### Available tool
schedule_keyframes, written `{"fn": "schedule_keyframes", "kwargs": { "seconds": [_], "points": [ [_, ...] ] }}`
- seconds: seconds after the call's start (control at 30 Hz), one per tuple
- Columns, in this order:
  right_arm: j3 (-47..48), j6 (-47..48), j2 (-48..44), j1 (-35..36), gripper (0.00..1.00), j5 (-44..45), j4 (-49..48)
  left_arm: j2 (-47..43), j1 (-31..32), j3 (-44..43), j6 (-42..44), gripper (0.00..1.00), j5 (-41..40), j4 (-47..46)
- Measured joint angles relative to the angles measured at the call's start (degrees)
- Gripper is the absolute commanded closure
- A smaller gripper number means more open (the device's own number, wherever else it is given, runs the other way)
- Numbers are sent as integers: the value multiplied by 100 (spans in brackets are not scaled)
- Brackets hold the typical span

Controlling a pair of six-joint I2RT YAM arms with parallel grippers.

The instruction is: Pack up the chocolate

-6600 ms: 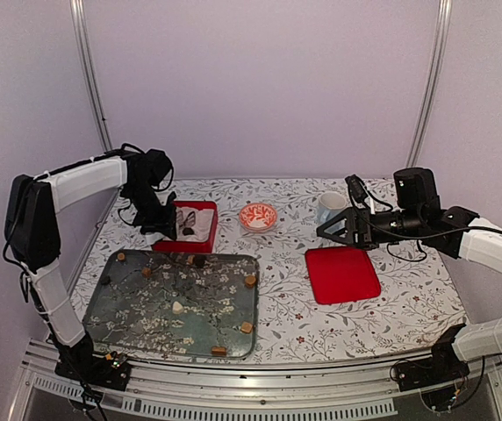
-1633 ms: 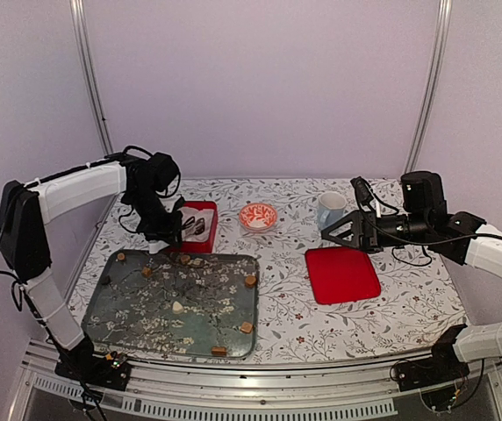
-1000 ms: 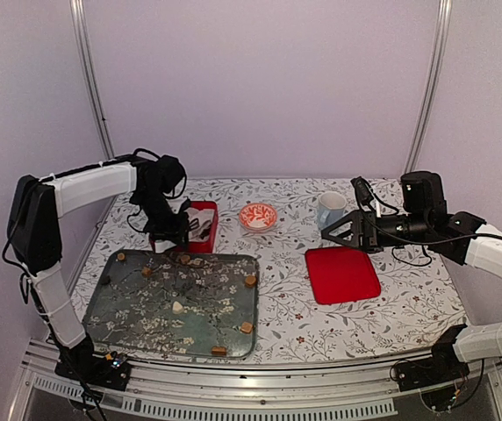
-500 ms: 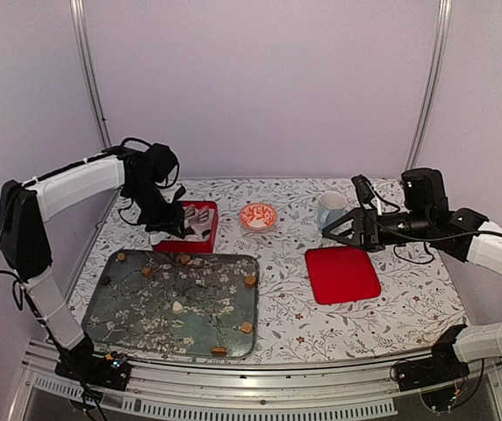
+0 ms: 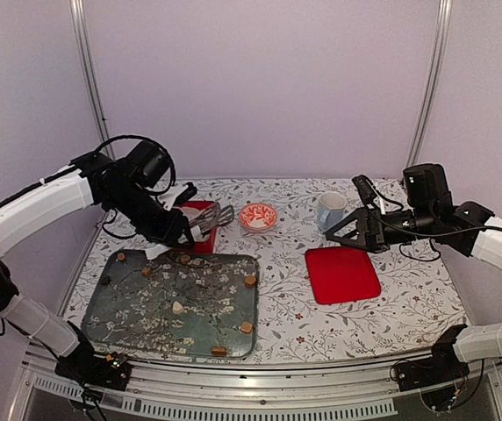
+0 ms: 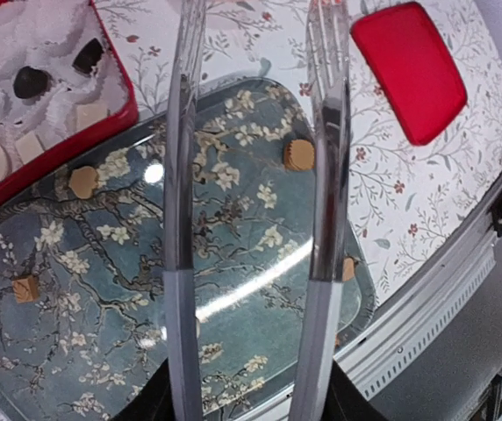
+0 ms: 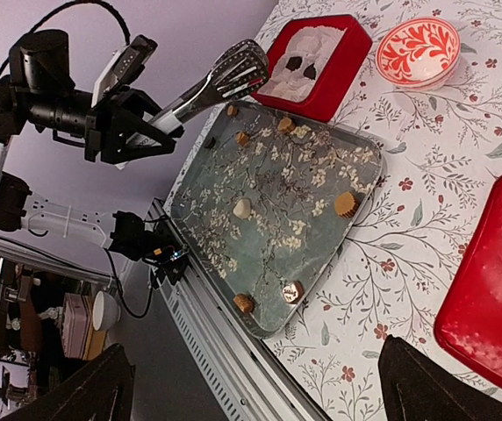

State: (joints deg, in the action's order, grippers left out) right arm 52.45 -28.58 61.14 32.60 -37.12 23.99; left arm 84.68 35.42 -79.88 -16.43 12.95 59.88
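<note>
The tongs, apart and empty, now hang clear of the red box, so another chocolate on the tray awaits.

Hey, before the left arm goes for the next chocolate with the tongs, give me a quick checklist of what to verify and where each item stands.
1. Left gripper holding the tongs: ok, its fingers are closed on the handle end.
2. Tong tips empty: ok, nothing sits between them.
3. Chocolate to pick from the tray: ok, several pieces lie there.
4. Room in the red box: ok, there is free white paper beside the packed pieces.
5. Right gripper out of the way: ok, it is open, over by the red lid.
</note>
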Motion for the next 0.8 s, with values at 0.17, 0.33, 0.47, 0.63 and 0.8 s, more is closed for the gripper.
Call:
{"fn": "schedule_keyframes", "kwargs": {
  "seconds": [0.17,0.33,0.47,0.63,0.8],
  "points": [
    [109,57,-221,-2,1,-107,352,-680,496,835,48,61,299,-361],
    [660,264,-304,-4,1,-72,885,-986,804,1572,164,63,398,-625],
    [1196,400,-254,-4,1,-59,1147,-898,887,1725,363,64,380,-857],
    [1276,431,-232,-4,1,-37,1338,-459,905,1773,835,65,286,-992],
    [1281,487,-101,-4,1,42,1519,81,960,1770,1309,65,210,-1073]
  ]
}}
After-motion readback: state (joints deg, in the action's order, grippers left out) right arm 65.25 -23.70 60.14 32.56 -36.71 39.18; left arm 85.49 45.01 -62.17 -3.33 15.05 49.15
